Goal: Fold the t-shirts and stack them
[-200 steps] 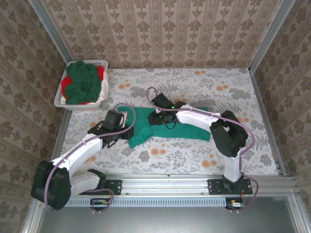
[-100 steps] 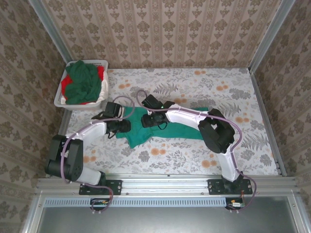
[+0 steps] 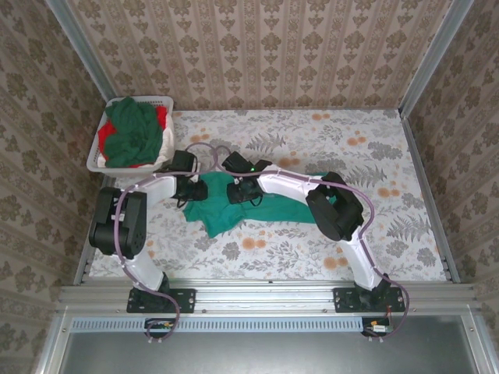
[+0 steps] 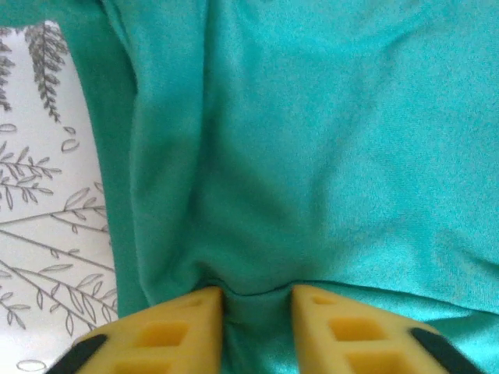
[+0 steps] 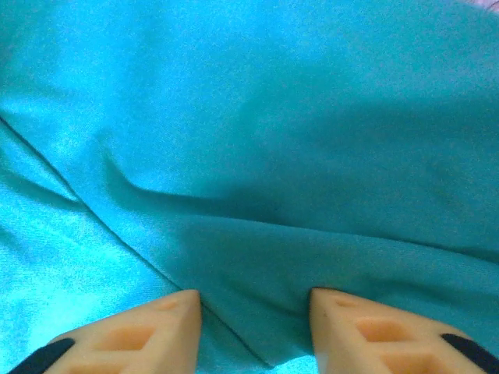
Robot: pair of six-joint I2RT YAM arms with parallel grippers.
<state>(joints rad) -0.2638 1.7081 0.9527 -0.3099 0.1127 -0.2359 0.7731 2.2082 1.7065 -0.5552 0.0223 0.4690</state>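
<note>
Teal-green t-shirt (image 3: 217, 212) lies crumpled across the middle of the table (image 3: 352, 142), stretching from the left of centre out toward the right. Both arms meet over its left end. The left arm (image 3: 154, 187) rises from its base, doubles back at a high elbow and reaches right along the table's left side. The right arm (image 3: 287, 185) bends at a dark elbow joint and stretches left across the shirt.

From the left wrist, the left gripper (image 4: 257, 300) has its yellow fingers drawn close on a small pucker of the shirt, creases fanning out from the pinch. From the right wrist, the right gripper (image 5: 256, 305) presses its pale orange fingers into the fabric, set wider apart, with a raised fold running between them. I cannot tell whether they clamp it.

The fabric is a fine, soft knit with a slight sheen, folding in smooth rolls. The table covering is white with grey leaf and orange flower print. At the back left stands a white slatted plastic basket (image 3: 167, 148) with a dark green shirt (image 3: 129, 128) heaped over a red one (image 3: 161, 117).
</note>
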